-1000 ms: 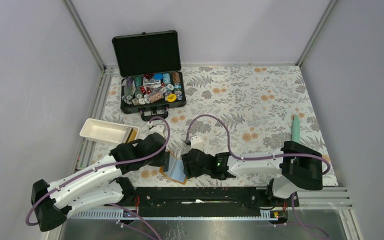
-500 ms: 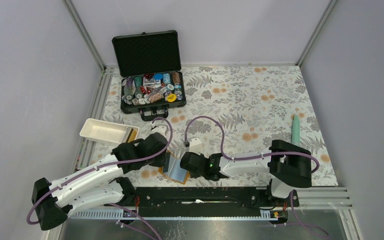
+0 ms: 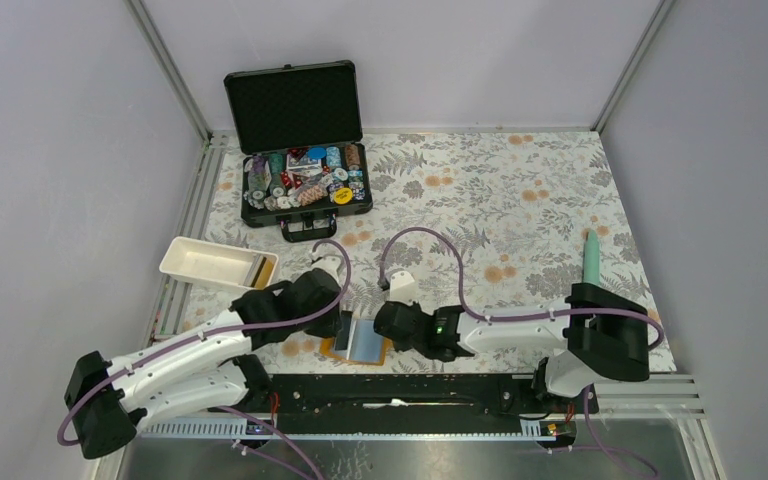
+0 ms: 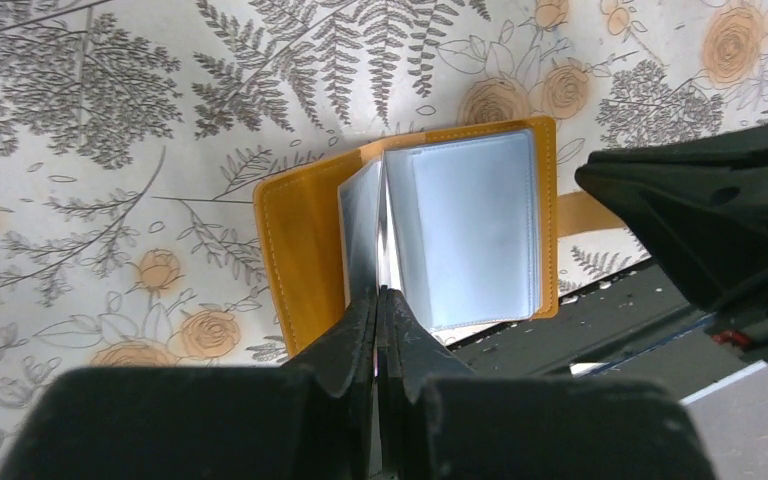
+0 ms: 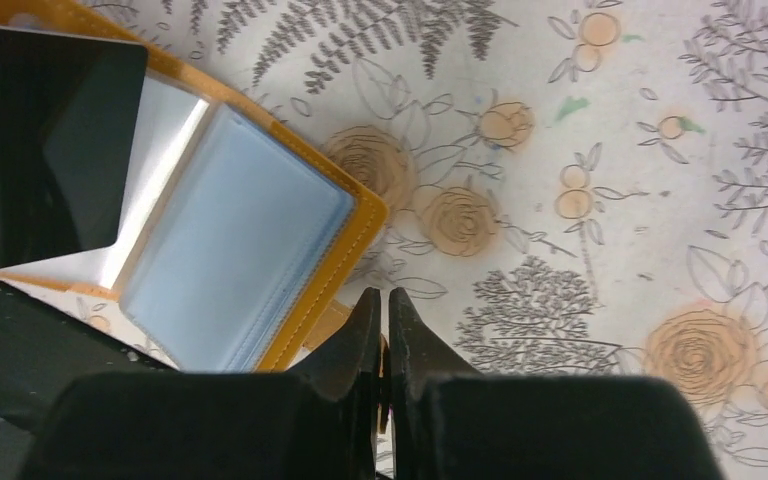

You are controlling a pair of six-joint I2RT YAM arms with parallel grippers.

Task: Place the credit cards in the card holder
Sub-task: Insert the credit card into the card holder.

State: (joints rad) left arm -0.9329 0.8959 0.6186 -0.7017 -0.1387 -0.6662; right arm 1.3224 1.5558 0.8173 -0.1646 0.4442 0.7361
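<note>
While left claw (image 4: 378, 300) pinches dark card over card holder (image 4: 410, 235), right claw (image 5: 380, 300) crowding, tray (image 3: 188, 258) behind

**Robot body.** Left arm (image 3: 180, 355) and right arm (image 3: 508, 330): white link shells, black joint housings. A purple cable (image 3: 417, 232) loops along each. Green indicator light (image 3: 441, 324) on the right arm's wrist. Fingers (image 4: 348, 340): matte black, tapering to points.

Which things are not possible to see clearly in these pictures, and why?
- Credit card, left wrist view: seen only edge-on.
- Card holder, top view: both sides covered by left gripper and right gripper.
- Snap tab, right wrist view: shut fingers hide whether it is pinched.
- Poker chips, top view: too small to count.
</note>
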